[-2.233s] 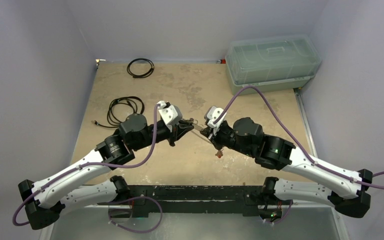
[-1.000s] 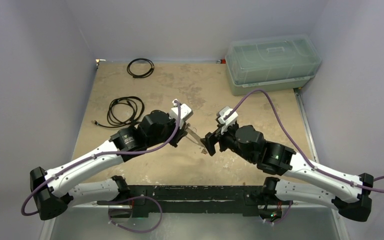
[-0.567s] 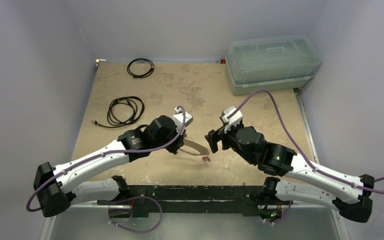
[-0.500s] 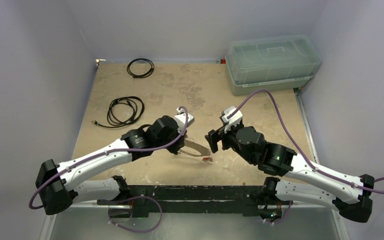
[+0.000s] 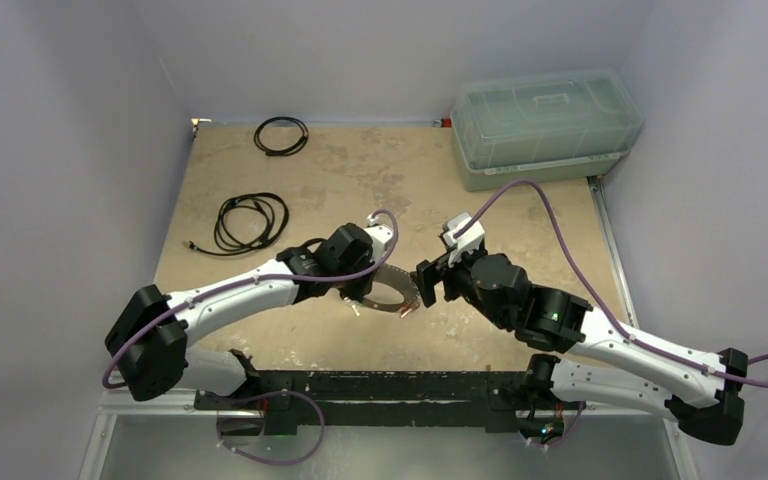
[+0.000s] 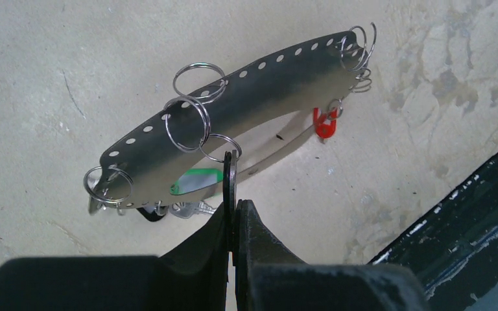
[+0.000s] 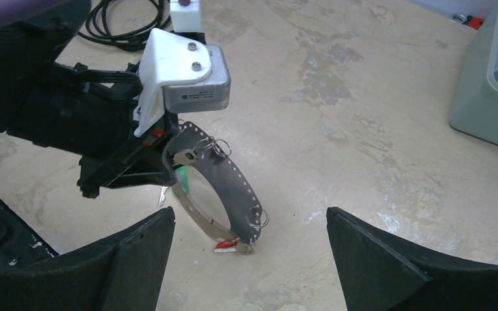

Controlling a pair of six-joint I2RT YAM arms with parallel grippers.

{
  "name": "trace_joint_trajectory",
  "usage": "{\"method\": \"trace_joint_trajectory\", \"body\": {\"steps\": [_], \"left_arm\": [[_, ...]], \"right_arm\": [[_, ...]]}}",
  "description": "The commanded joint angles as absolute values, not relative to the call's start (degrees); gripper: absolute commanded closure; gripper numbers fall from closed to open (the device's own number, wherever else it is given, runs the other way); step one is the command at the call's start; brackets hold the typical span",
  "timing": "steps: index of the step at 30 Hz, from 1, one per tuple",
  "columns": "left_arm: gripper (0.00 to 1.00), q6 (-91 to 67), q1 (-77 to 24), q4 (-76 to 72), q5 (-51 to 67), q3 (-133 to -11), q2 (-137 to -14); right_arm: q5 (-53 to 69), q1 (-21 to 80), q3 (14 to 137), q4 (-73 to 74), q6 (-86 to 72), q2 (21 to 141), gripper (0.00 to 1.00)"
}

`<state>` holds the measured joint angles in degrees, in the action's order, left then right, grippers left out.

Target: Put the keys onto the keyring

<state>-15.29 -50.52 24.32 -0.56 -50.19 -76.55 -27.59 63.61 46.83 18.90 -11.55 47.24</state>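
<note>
The keyring (image 6: 253, 97) is a flat silver band with punched holes and several split rings. It hangs tilted from my left gripper (image 6: 233, 214), which is shut on a thin black key tag (image 6: 231, 172) seen edge-on and linked to the band by a split ring. A green key (image 6: 198, 181) and a silver key (image 6: 191, 208) hang under the band, and a red key (image 6: 324, 123) sits at its far end. In the right wrist view the keyring's (image 7: 230, 181) low end and the red key (image 7: 228, 243) touch the table. My right gripper (image 7: 249, 217) is open and faces that end without holding anything.
A clear lidded box (image 5: 545, 125) stands at the back right. A thin black cable loop (image 5: 281, 135) lies at the back and a coiled black cord (image 5: 250, 220) at the left. The black front rail (image 5: 380, 385) runs in front of the keyring (image 5: 390, 290).
My left arm has swung down, bringing the keyring from mid-air to the table in front of the right gripper. The right gripper drew back slightly and opened.
</note>
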Motion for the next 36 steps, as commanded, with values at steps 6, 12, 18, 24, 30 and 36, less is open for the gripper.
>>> {"method": "trace_joint_trajectory", "body": {"steps": [6, 12, 18, 24, 30, 36], "left_arm": [[1.00, -11.12, -46.60, 21.35, 1.91, -55.92, -83.47], [1.00, -10.27, -45.73, 19.07, 1.76, -57.89, -88.08], [1.00, -8.82, -44.29, 18.77, 2.42, -60.29, -92.97], [0.97, -7.01, -42.22, 18.41, 3.72, -63.04, -97.61], [0.67, -7.18, -39.44, 17.29, 1.24, -68.91, -105.09], [0.45, -8.96, -36.76, 18.16, -4.03, -74.99, -107.09]], "right_arm": [[-29.18, 63.46, 46.78, 17.84, -12.04, 48.14, 0.10], [-29.09, 63.46, 46.89, 17.98, -12.00, 48.59, 0.09], [-28.86, 63.46, 46.72, 18.26, -12.26, 48.77, 0.09], [-28.32, 63.46, 46.79, 18.29, -12.30, 49.30, 0.09], [-27.86, 63.46, 47.01, 18.30, -12.22, 49.87, 0.09], [-28.42, 63.46, 47.13, 18.89, -12.67, 49.54, 0.10]]}}
